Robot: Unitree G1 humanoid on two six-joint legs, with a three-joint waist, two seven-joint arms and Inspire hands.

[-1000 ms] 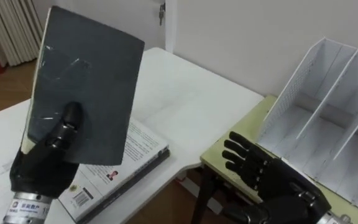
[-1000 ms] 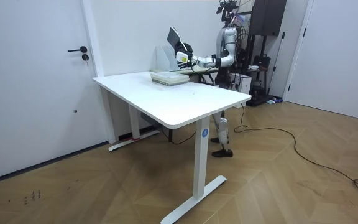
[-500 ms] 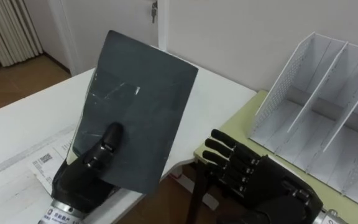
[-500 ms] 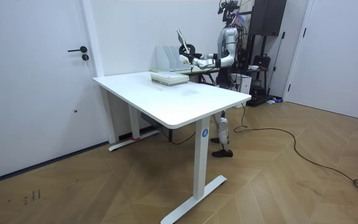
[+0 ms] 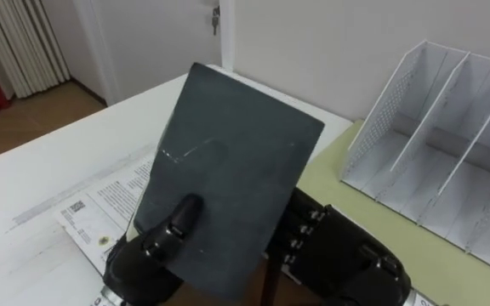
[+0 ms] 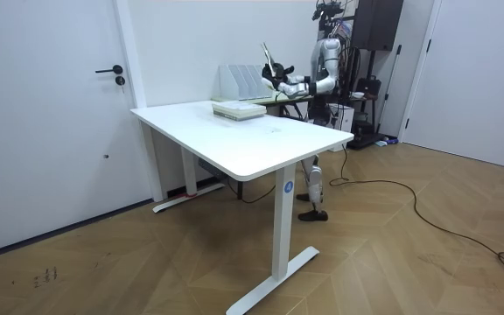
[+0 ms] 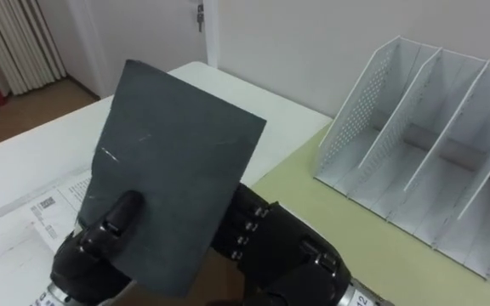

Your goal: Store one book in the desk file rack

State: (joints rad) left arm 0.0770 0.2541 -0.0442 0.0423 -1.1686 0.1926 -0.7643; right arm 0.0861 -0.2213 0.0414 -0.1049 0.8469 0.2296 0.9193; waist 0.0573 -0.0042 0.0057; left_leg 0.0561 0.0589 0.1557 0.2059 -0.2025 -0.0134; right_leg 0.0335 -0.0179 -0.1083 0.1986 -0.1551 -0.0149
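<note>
The dark book (image 5: 228,170) is held tilted, pinched under the left hand (image 5: 147,255) thumb, the right hand (image 5: 347,263) can plainly be seen partly behind it, and a corner could get snagged on the file rack (image 5: 432,144) dividers at 2 o'clock.

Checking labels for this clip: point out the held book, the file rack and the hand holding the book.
book (image 5: 241,153), left eye view, middle of its dark cover.
file rack (image 5: 379,119), left eye view, its perforated side wall.
left hand (image 5: 139,259), left eye view, base of the thumb.
</note>
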